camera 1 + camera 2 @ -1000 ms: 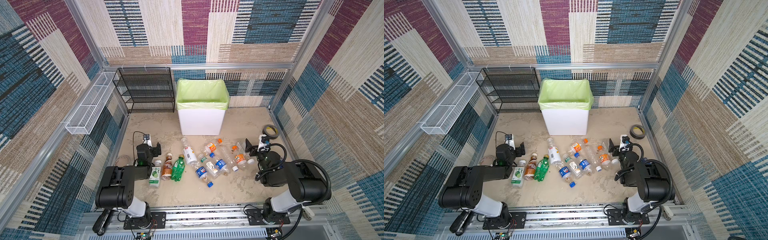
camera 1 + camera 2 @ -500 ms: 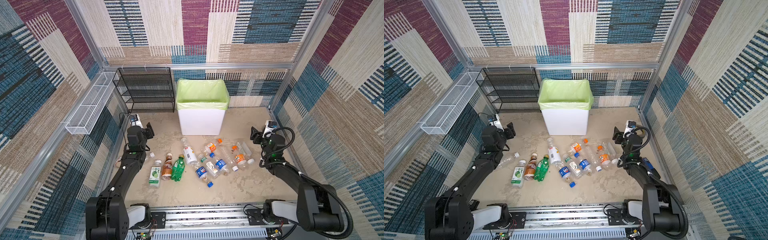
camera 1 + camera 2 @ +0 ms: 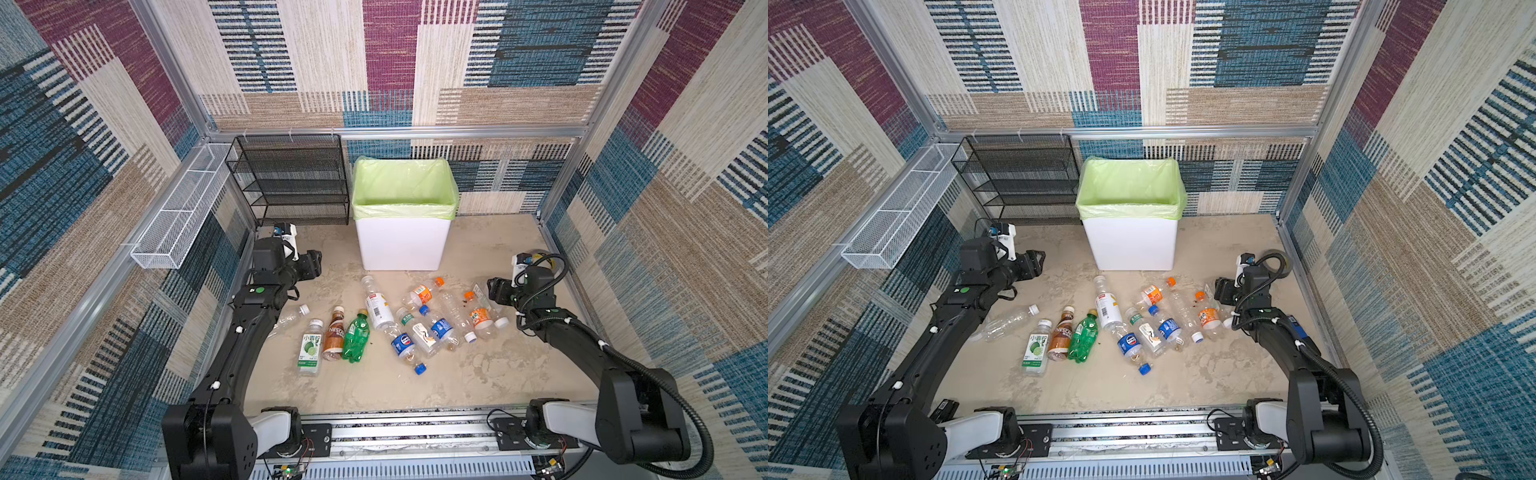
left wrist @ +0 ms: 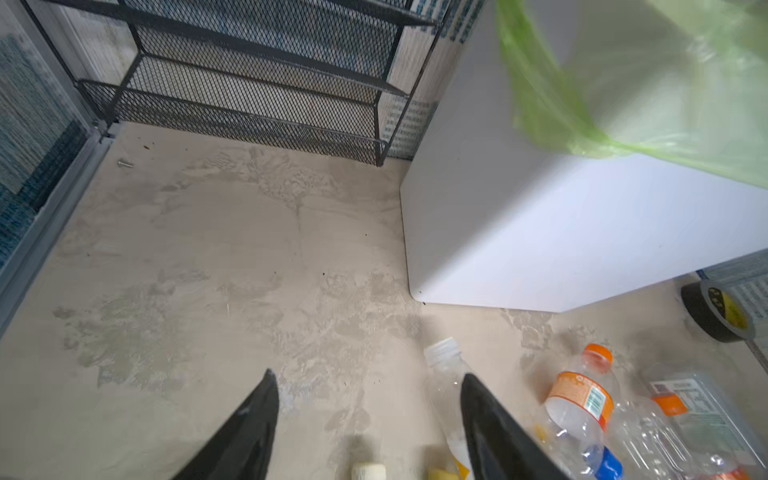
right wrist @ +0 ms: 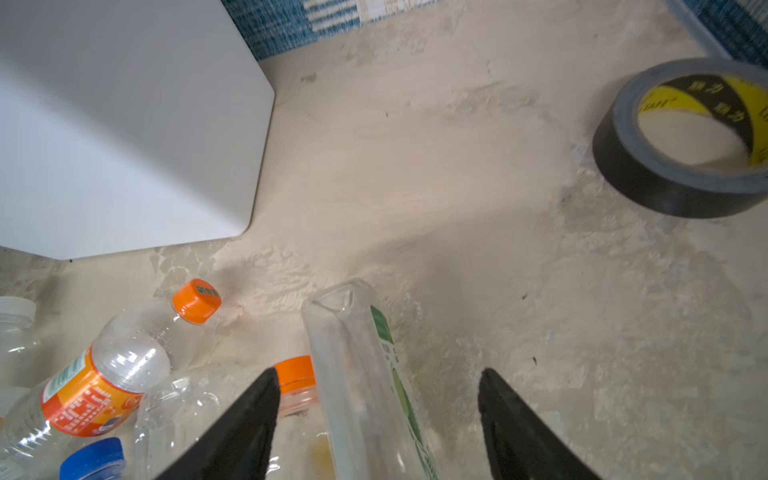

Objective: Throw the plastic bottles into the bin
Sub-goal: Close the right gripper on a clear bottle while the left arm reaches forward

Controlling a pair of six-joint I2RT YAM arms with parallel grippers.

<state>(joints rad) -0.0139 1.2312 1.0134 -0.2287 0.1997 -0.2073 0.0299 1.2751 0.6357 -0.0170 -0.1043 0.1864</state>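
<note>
I see smooth plastic bottles point(image 3: 355, 336) lying sideways on the rough floor point(image 3: 478, 374) before the boxy white bin point(image 3: 401, 245). My left gripper point(image 4: 368, 374) is spread, empty. My right gripper point(image 5: 378, 370) is spread loosely around a square clear bottle point(image 5: 349, 332), base pointing away.

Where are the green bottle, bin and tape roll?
green bottle point(image 3: 355, 337), in a top view, mid-body
bin point(image 3: 401, 245), in a top view, white front wall
tape roll point(image 5: 648, 185), right wrist view, dark outer band
</note>
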